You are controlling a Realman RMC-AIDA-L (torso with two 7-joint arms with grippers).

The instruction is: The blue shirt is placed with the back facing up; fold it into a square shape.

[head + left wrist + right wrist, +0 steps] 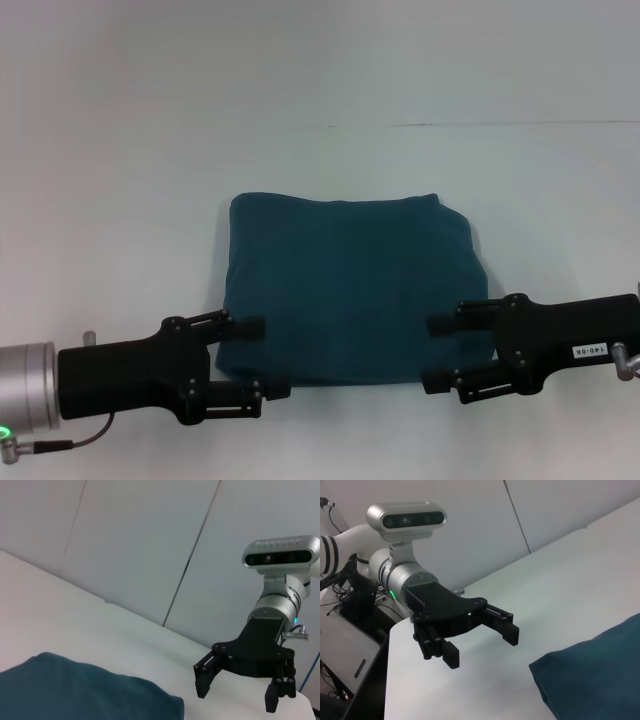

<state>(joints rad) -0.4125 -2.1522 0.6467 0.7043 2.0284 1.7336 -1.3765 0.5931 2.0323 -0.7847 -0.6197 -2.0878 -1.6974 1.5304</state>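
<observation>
The blue shirt (350,290) lies folded into a near-square block in the middle of the white table (320,160). My left gripper (262,358) is open at the shirt's near left corner, its fingers pointing inward over the cloth edge, nothing held. My right gripper (437,352) is open at the near right corner, also empty. In the left wrist view a corner of the shirt (90,692) shows, with the right gripper (235,697) open beyond it. Seen from the right wrist, the left gripper (482,647) hangs open beside the shirt (600,675).
A seam (500,124) runs across the table's far right. The table's edge (390,670) drops off behind the left arm, with equipment (345,645) below it. White wall panels (150,540) stand behind the table.
</observation>
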